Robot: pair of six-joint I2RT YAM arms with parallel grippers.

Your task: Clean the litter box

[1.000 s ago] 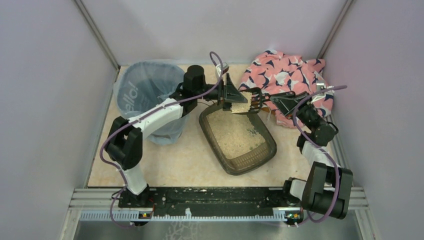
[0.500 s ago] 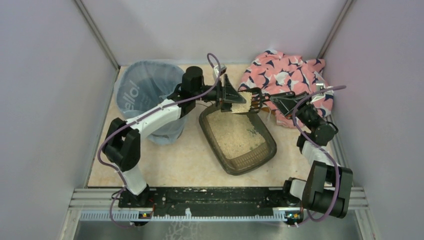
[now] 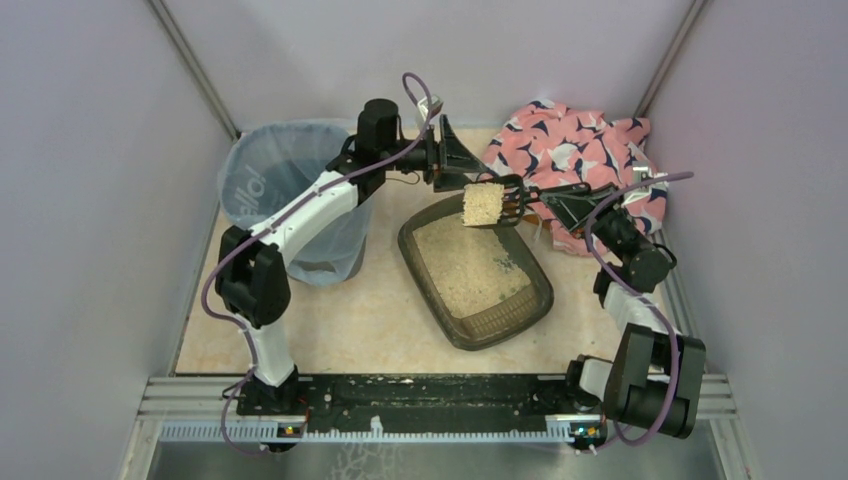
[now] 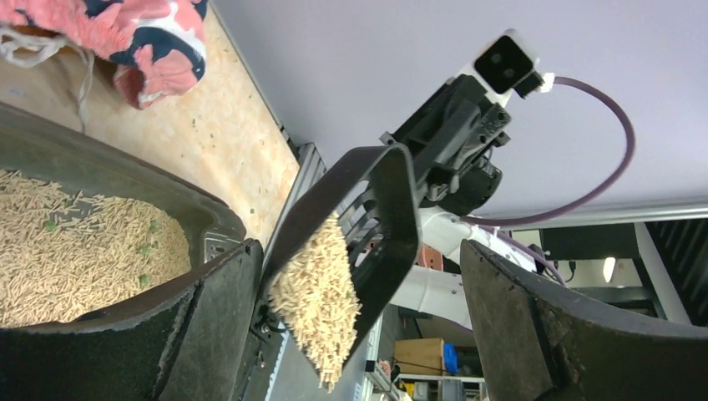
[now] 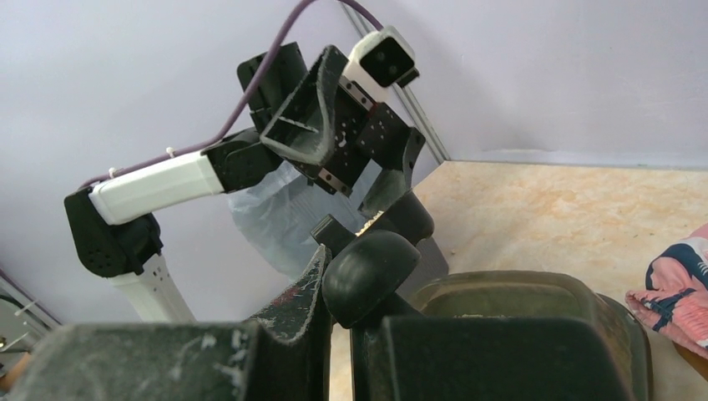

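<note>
I see the litter box (image 3: 478, 312) lying flat on the table (image 3: 380, 320), about in the middle, turned a bit sideways. It has beige litter (image 3: 468, 265) in it, and my left wrist camera shows small green bits mixed in. The round bin (image 3: 290, 200) with the blue bag stands just to its left, and a pink cloth (image 3: 575, 145) with dark shapes lies at the back right. My right gripper (image 3: 558, 203) is pinching the handle of the black scoop (image 3: 512, 203). In the right wrist camera the handle's round end sits squeezed between the two fingers (image 5: 292, 309). The scoop hangs in the air over the far end of the litter box and is tilted, with a heap of litter on it. My left gripper (image 3: 456, 165) is up beside the scoop with its jaws spread wide. In the left wrist camera the scoop shows between its two fingers, and I cannot tell if they touch it.
</note>
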